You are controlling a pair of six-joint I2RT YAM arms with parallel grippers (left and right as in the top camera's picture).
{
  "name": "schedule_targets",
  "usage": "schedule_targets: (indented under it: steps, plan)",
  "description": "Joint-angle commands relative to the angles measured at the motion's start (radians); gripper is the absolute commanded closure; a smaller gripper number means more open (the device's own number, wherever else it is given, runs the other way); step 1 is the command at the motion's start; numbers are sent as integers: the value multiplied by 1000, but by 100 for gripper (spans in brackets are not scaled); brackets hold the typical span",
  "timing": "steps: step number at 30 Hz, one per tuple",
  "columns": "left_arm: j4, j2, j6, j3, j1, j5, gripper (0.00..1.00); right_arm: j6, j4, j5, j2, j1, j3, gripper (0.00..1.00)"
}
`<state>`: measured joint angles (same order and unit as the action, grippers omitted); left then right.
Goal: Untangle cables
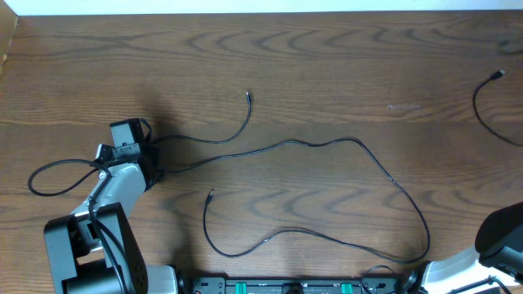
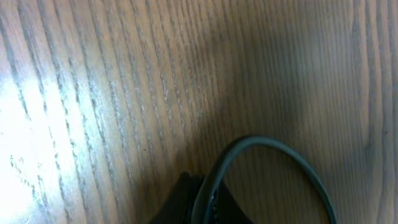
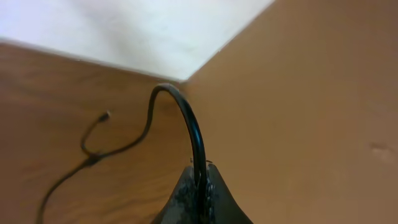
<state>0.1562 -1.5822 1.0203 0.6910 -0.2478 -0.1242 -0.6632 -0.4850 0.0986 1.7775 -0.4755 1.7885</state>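
While the left gripper sits low over the wooden table, its fingers are hidden beneath the wrist in the overhead view. They show at the bottom of the left wrist view, shut, but whether they are clamped on anything cannot be told. Just to its left, the arm's own black wire loops out and runs back over the top of the arm.

Two cables fan out from the gripper's right side. A short black cable curves up and away to a small plug. A long black cable runs off to the right, bends back near the right arm, and returns along the near edge to a plug that lies between the two arms. Both meet the gripper's body, but which of them it holds, if either, cannot be told. The left wrist view gives only wood grain and the black cable at the gripper's fingertips arching across.

At the far right, the right gripper shows at the bottom of its wrist view. Its jaws are shut on a black cable. A far-right black cable with a plug end lies on the table ahead of that gripper, well apart from it. The black cable held in the right gripper arches in front of the lens.
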Motion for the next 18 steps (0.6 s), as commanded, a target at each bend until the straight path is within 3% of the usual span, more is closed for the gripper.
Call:
schedule_targets:
  steps: [1, 4, 5, 6, 8, 10, 11, 18]
  plan:
    - [4, -5, -6, -6, -3, 24, 92, -3, -63, -164, 26, 19, 14, 92]
    - [5, -5, -6, -6, -3, 39, 92, 14, -141, -207, 55, 30, 14, 69]
    - [8, -5, -7, -6, -3, 39, 92, 49, -164, -207, 63, 33, 14, 71]
    - [9, -5, -7, -6, -3, 39, 93, 69, -179, -207, 69, 36, 14, 79]
    - [12, -5, -6, -6, -3, 39, 93, 116, -207, -207, 74, 37, 14, 80]
    - [17, -5, -7, -6, -3, 39, 93, 210, -231, -207, 74, 36, 14, 59]
    - [20, -5, -7, -6, -3, 39, 92, 245, -239, -211, 74, 36, 14, 55]
    - [24, -5, -7, -6, -3, 39, 92, 312, -462, -367, 74, 45, 14, 51]
